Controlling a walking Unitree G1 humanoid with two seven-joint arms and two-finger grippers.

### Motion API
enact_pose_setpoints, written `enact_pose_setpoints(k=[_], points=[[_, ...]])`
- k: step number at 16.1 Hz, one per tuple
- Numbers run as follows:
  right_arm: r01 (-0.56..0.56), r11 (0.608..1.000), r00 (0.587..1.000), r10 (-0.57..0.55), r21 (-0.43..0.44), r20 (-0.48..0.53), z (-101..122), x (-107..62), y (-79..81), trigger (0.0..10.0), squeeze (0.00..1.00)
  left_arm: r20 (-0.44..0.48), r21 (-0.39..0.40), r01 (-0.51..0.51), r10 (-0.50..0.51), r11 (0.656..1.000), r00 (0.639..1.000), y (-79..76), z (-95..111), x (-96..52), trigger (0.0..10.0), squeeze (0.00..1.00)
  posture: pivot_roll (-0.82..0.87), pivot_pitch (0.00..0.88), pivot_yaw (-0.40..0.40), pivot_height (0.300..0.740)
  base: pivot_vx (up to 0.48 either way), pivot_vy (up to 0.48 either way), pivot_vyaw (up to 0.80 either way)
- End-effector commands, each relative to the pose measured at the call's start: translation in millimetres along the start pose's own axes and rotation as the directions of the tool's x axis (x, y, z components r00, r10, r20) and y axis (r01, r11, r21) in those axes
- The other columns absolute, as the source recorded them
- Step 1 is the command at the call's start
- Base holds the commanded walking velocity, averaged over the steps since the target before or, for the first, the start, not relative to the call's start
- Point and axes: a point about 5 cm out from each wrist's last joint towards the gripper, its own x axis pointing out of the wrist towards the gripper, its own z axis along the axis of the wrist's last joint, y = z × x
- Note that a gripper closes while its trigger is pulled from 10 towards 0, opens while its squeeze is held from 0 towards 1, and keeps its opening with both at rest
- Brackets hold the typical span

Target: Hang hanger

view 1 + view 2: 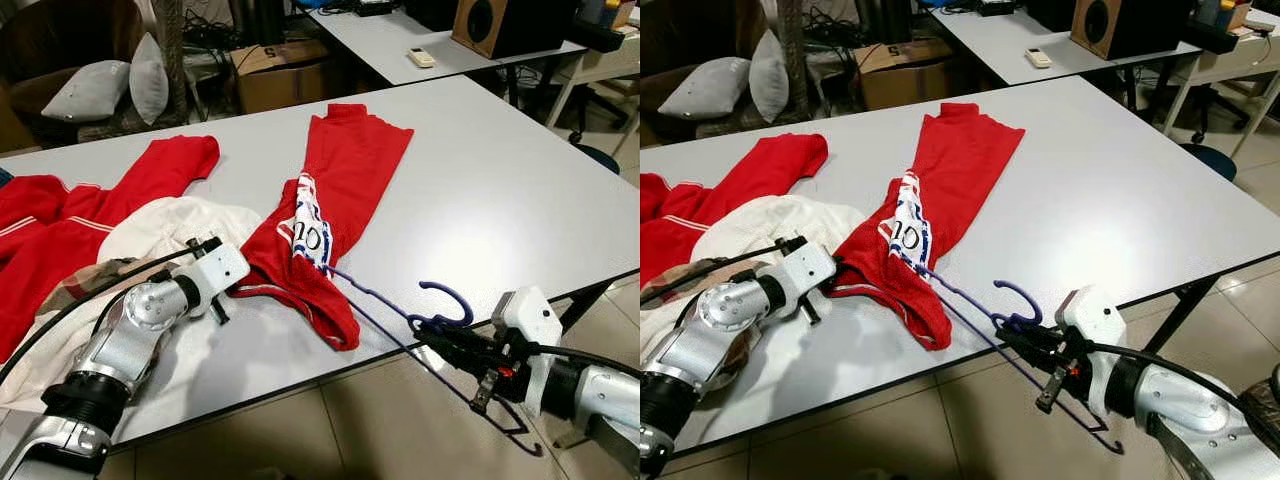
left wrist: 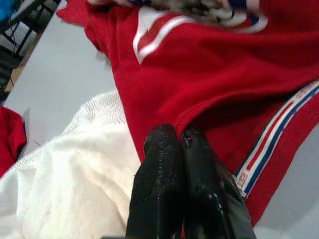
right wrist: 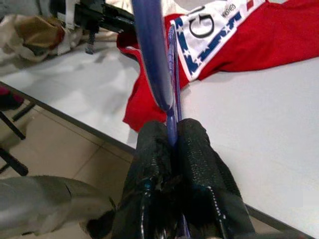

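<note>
Right gripper clamps the purple hanger at the table edge; left gripper, outstretched, pinches the red shirt hem

Table looking smooth, pale grey, a bit shiny. Red shirt looking like soft, thin cloth, with white printed patch. White cloth looking knitted and bumpy. Hanger looking like thin blue wire, smooth and glossy. Right gripper fingers looking black, rubbery, dotted and rough. Left gripper fingers showing same rough black skin. Arms shining like silver metal. Floor looking like smooth tiles.
</note>
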Motion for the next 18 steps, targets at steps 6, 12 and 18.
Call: enact_pose_setpoints(k=[6,12,18], points=[[-0.082,0.997,0.995,0.081,0.014,0.056,11,11.4,14.9,10.0,0.0,0.078,0.001,-0.015,0.015,1.0,0.997,15.0,31,3.4,0.0,0.0,-0.02,0.0,0.071,0.74,0.0,0.0,0.0],[-0.054,0.997,0.996,0.057,0.05,-0.062,-7,22.5,14.8,10.0,0.0,0.097,0.007,-0.009,0.009,1.0,0.995,19.7,45,0.7,0.0,0.0,-0.02,0.0,0.077,0.74,0.0,0.0,0.0],[-0.036,0.999,0.958,0.028,-0.022,-0.285,-33,12.9,2.6,10.0,0.0,0.085,-0.01,-0.02,0.02,1.0,0.996,19.7,46,-0.5,0.0,0.0,-0.03,0.0,0.064,0.74,0.0,0.0,0.0]])
